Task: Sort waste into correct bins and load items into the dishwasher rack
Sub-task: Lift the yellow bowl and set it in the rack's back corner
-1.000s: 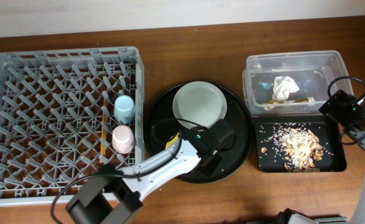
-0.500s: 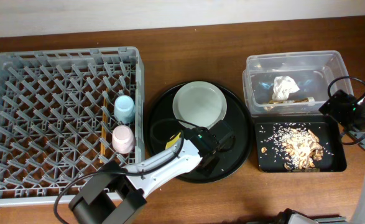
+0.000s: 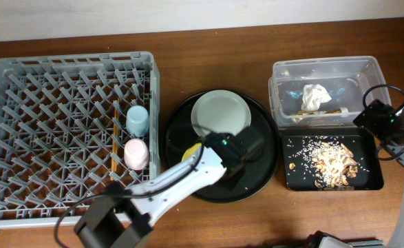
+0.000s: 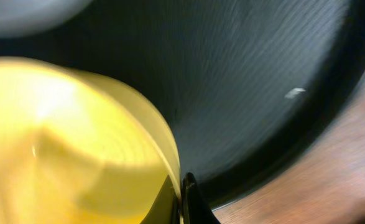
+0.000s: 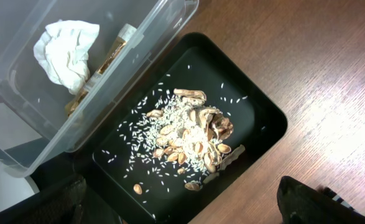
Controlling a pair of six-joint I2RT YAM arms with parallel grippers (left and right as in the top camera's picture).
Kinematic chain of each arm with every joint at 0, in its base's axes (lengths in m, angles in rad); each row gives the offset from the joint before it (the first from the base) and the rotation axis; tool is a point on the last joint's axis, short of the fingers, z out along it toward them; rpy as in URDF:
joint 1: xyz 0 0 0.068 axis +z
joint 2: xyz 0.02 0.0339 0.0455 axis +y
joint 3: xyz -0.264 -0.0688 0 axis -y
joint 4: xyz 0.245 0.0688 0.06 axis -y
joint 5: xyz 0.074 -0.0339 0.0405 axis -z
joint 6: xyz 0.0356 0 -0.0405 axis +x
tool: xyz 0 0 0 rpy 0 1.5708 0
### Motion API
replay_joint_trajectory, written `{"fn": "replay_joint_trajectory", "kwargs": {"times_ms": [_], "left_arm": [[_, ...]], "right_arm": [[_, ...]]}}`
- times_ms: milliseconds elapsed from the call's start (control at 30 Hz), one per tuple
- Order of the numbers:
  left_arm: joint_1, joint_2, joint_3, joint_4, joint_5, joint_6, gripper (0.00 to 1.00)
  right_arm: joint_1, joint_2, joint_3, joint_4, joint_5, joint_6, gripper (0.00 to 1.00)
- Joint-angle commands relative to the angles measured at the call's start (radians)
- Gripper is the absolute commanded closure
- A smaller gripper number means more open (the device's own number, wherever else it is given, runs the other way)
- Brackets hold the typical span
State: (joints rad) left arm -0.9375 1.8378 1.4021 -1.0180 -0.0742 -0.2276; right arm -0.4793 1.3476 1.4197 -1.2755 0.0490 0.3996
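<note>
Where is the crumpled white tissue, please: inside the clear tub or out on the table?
Inside: the tissue lies within the walls of the clear tub, resting on its floor.

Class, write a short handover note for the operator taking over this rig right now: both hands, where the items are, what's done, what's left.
Left hand: shut on the rim of the yellow bowl, at the big round black tray.
Right hand: open, holding nothing, above the shallow black rectangular tray.
Done: small light-blue cup, small pink cup and thin wooden chopsticks are in the large grey plastic rack. The crumpled white tissue lies in the clear plastic tub, and the brownish food scraps in the black rectangular tray.
Left: rack the bowl, then the pale round plate sitting on the round tray.
</note>
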Motion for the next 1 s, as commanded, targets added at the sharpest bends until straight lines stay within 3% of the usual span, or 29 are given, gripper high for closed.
{"fn": "replay_joint_trajectory", "kwargs": {"times_ms": [0, 100, 233, 367, 500, 600, 667, 700, 967], "left_arm": [[0.055, -0.142, 0.210, -0.022, 0.006, 0.117, 1.00], [0.174, -0.183, 0.365, -0.023, 0.026, 0.182, 1.00], [0.433, -0.183, 0.468, 0.015, 0.307, 0.226, 1.00], [0.711, -0.137, 0.468, 0.074, 0.723, 0.256, 1.00], [0.898, -0.029, 0.468, 0.153, 1.147, 0.255, 1.00], [0.998, 0.119, 0.468, 0.235, 1.472, 0.250, 1.00], [1.027, 0.202, 0.468, 0.265, 1.593, 0.239, 1.00], [1.040, 0.236, 0.468, 0.272, 1.645, 0.240, 1.00], [1.150, 0.419, 0.468, 0.311, 1.625, 0.217, 1.00]], "right_arm": [[-0.006, 0.002, 0.012, 0.000, 0.012, 0.001, 0.01], [-0.006, 0.002, 0.012, 0.000, 0.012, 0.001, 0.01], [-0.006, 0.002, 0.012, 0.000, 0.012, 0.001, 0.01], [-0.006, 0.002, 0.012, 0.000, 0.012, 0.001, 0.01], [-0.006, 0.002, 0.012, 0.000, 0.012, 0.001, 0.01], [-0.006, 0.002, 0.012, 0.000, 0.012, 0.001, 0.01], [-0.006, 0.002, 0.012, 0.000, 0.012, 0.001, 0.01], [-0.006, 0.002, 0.012, 0.000, 0.012, 0.001, 0.01], [-0.006, 0.002, 0.012, 0.000, 0.012, 0.001, 0.01]]}}
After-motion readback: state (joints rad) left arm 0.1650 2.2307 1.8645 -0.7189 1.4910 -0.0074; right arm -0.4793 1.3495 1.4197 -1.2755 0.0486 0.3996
